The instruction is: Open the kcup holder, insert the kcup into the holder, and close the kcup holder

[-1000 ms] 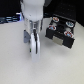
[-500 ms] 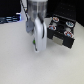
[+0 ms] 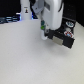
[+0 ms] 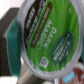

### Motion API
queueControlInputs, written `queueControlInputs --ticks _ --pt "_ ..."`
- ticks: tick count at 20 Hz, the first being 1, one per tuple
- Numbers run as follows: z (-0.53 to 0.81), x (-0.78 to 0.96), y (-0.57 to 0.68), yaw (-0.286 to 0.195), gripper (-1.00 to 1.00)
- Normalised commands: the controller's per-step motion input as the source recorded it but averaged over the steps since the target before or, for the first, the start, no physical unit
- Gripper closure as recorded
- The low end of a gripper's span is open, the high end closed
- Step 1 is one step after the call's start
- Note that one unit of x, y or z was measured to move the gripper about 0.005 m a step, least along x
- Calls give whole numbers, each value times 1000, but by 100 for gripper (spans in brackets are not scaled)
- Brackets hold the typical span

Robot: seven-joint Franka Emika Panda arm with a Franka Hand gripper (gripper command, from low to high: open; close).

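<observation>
On the green lid of the kcup (image 4: 46, 34), "DARK MAGIC" is printed in white. Smaller lettering around it is too blurred to be read.

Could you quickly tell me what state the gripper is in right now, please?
Gripper: shut on the kcup, beside the kcup holder.

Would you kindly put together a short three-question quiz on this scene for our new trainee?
1. True or false: the end effector holds the kcup.
2. What colour is the kcup's lid? A) red B) green C) blue
3. In the exterior view, the kcup holder sits toward that view's ____ of the white robot arm.

Key: 1 true; 2 B; 3 right.
</observation>
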Motion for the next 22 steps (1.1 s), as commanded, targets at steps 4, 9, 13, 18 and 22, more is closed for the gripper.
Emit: queueControlInputs --ticks 4,9,13,18,22 --pt "334 -87 700 21 100" --pt "256 -72 669 28 100" --pt "160 -216 664 45 100" --pt "13 -199 568 66 100" --pt "-94 -38 341 56 100"
